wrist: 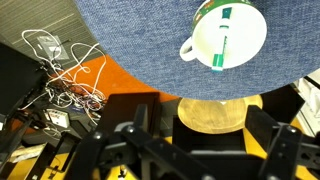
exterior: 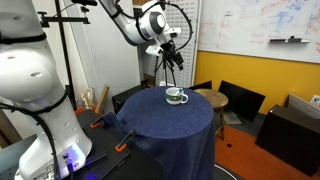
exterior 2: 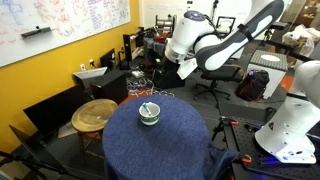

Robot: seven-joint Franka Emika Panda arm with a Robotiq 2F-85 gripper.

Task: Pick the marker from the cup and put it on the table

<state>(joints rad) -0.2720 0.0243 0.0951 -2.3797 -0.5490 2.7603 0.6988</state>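
1 teal-green marker (wrist: 222, 42) lies tilted inside the white, green-banded cup (wrist: 252, 38) on the navy table (wrist: 130, 30). Only the wrist view shows it clearly. In an exterior view the gripper (exterior: 174, 58) hovers above, spread wide, empty.

- This is a robotics lab or research workspace, not a home.
- A whiteboard (exterior: 262, 22) full of handwritten notes and sketches hangs at 1 o'clock in an exterior view, above a yellow wall (exterior: 255, 72).
- A white robot arm (exterior 2: 225, 45) reaches in from 2 o'clock over a cloth-draped table (exterior 2: 160, 150).
- The same robot's bulky white base stands at 8 o'clock.
- A metal camera stand (exterior: 68, 60) rises at 10 o'clock.
- Loose cables (wrist: 55, 65) lie tangled on the orange floor (wrist: 120, 85) at 9 o'clock in the wrist view.
- Black boxy objects (exterior: 240, 98) sit at 3 o'clock.
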